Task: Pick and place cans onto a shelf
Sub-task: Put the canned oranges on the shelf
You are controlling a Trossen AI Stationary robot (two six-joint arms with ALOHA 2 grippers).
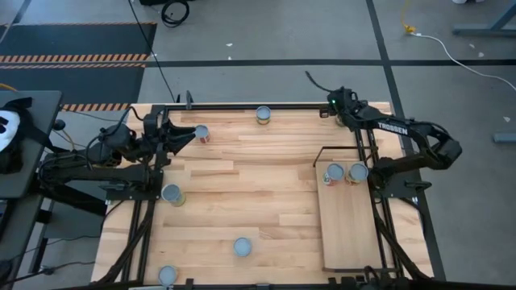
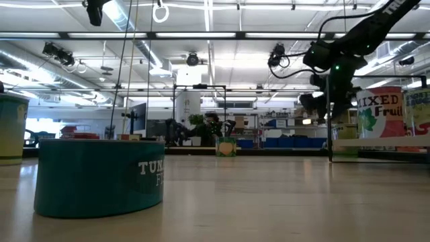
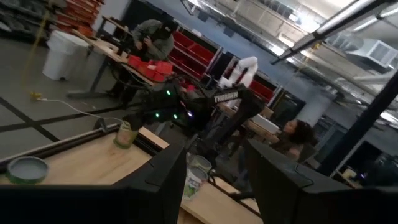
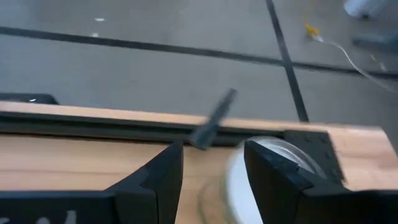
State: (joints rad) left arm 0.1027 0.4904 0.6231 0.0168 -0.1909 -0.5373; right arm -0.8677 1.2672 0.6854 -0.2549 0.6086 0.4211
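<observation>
My right gripper (image 1: 332, 103) is open at the table's far right corner. In the right wrist view (image 4: 208, 177) a white-topped can (image 4: 277, 177) stands on the table just beyond the fingers, partly hidden behind one finger (image 4: 270, 180). My left gripper (image 1: 187, 134) is open and empty at the far left, its fingertips beside a red-labelled can (image 1: 201, 134). Two cans (image 1: 333, 172) (image 1: 355, 171) stand on the far end of the pale wood shelf (image 1: 351, 229), by its black wire frame (image 1: 322, 150). Other cans stand on the table: one at the far edge (image 1: 264, 114) and one at the left (image 1: 172, 194).
Two more cans stand near the front (image 1: 242, 246) (image 1: 167, 275). In the low view a teal can (image 2: 101, 176) stands close by, and a "Mixed Fruit" can (image 2: 379, 117) at the right. A black rail (image 4: 93, 121) runs along the table's far edge. People show in the room behind (image 3: 155, 37).
</observation>
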